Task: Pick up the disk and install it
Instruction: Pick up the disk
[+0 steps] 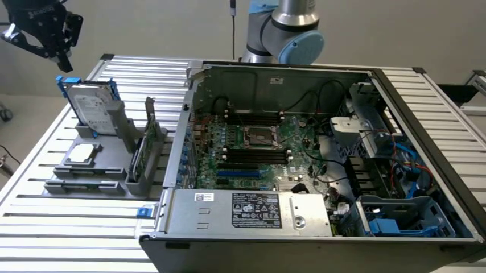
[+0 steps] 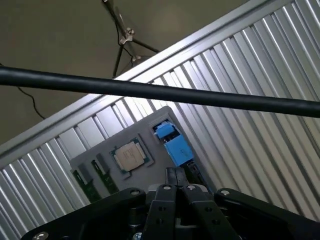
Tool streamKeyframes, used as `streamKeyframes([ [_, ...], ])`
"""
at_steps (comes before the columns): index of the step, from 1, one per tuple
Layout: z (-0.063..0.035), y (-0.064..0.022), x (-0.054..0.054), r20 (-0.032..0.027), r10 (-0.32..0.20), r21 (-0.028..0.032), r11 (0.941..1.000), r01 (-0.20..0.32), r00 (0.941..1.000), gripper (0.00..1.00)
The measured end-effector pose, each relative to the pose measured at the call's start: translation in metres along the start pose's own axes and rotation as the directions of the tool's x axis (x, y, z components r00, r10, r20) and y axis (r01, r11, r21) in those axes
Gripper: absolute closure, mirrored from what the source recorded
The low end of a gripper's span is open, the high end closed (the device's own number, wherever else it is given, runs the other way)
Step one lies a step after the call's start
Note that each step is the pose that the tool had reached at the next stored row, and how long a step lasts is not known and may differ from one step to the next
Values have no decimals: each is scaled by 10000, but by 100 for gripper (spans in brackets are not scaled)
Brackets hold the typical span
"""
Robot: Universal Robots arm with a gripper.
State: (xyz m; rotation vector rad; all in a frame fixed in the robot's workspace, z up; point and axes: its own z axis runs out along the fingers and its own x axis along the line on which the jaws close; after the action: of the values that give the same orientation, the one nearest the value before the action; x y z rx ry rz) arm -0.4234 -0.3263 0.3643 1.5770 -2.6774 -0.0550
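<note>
One closed gripper (image 1: 63, 63) hangs empty above the upright disk (image 1: 93, 111).
Exterior view: the disk stands on edge in a slot at the end of the grey holder (image 1: 76, 187) farthest from the camera, on the slatted table (image 1: 45, 227), at the exterior view's left of the open computer case (image 1: 274, 85); the gripper hangs in the air over it, well apart. A processor chip (image 1: 83, 152) lies flat in the holder, and a green circuit card (image 1: 141, 153) stands on edge at the holder's side nearest the case. Wrist view: the jaws are pressed together with nothing between them; the disk's blue carrier (image 2: 174, 145) lies beneath the fingertips (image 2: 172, 177), untouched, and a black cable (image 2: 160, 93) crosses in front.
</note>
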Motion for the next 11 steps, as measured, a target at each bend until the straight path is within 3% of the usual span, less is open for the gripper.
streamKeyframes([
  [5,5,0,0,-33,-807,5,9967,807,9967,89],
  [11,14,1,-1,-23,-1587,-10,9873,1587,9873,89],
])
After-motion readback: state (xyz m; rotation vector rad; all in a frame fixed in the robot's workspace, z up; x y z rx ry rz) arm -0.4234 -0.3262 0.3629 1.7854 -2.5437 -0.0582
